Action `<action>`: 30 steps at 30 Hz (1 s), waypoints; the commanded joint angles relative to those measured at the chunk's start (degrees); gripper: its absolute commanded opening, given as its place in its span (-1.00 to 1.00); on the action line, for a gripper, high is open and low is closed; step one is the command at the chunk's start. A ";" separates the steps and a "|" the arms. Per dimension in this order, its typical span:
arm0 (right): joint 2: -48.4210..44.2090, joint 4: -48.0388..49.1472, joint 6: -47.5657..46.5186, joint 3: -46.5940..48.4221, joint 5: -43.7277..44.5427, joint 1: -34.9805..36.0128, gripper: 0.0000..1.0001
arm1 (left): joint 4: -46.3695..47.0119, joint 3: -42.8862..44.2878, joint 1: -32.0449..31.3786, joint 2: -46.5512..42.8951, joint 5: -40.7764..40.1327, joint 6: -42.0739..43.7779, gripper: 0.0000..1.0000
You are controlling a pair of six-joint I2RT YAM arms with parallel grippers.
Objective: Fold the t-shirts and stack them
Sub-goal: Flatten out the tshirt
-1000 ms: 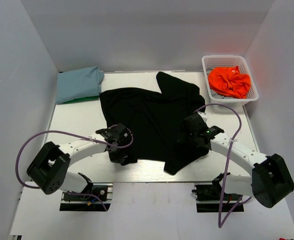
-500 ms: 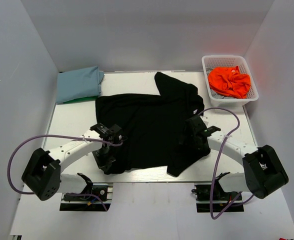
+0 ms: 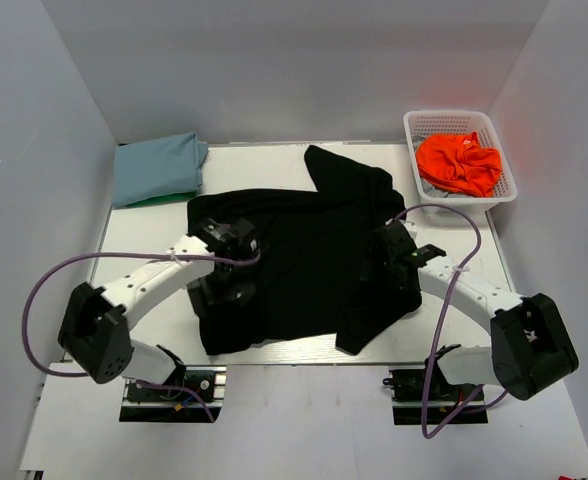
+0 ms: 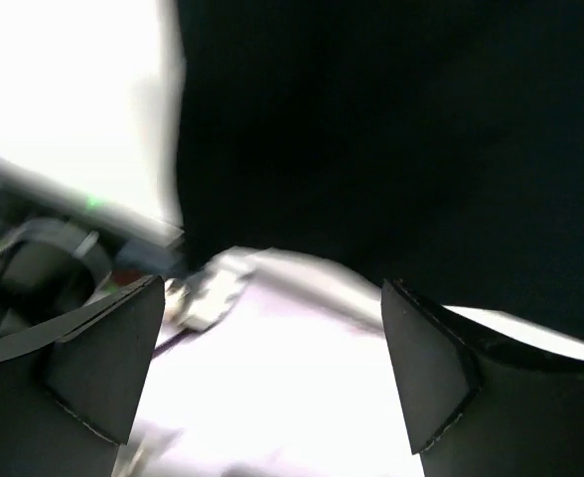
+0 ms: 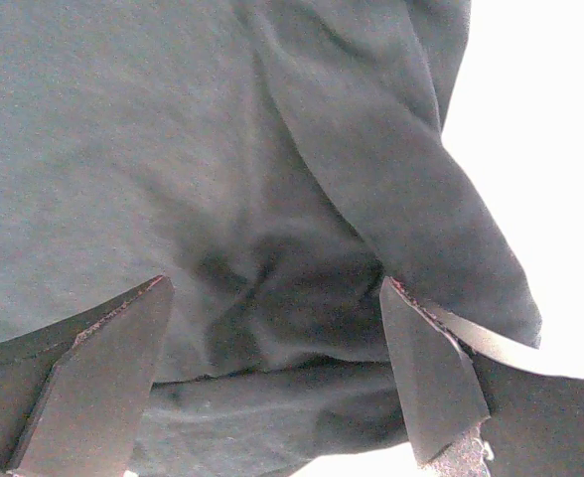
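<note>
Seen from above, a black t-shirt point(image 3: 304, 240) is spread across the middle of the tabletop point(image 3: 144, 235). A folded light blue t-shirt point(image 3: 157, 167) is laid on a green t-shirt point(image 3: 144, 201) at the far left. An orange t-shirt point(image 3: 459, 163) is bunched in a white mesh basket point(image 3: 454, 117) at the far right.

In the left wrist view, the left gripper point(image 4: 272, 378) is open above the black hem.

In the right wrist view, the right gripper point(image 5: 272, 368) is spread wide over wrinkled black fabric.

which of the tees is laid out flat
The black t-shirt, spread across the middle of the table. The light blue one lies folded at the back left; the orange one sits crumpled in the white basket.
</note>
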 commanded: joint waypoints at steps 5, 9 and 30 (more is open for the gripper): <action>3.18 5.69 -6.17 6.88 0.08 -0.29 0.81 | 24.54 8.56 1.45 -5.50 -13.82 12.40 1.00; 9.42 9.40 -8.10 11.71 0.87 -0.21 0.81 | 29.59 12.33 4.17 5.47 -13.73 17.43 1.00; 42.10 2.21 -7.21 41.81 -3.17 -10.66 0.81 | 49.10 30.75 20.17 43.54 3.66 31.22 1.00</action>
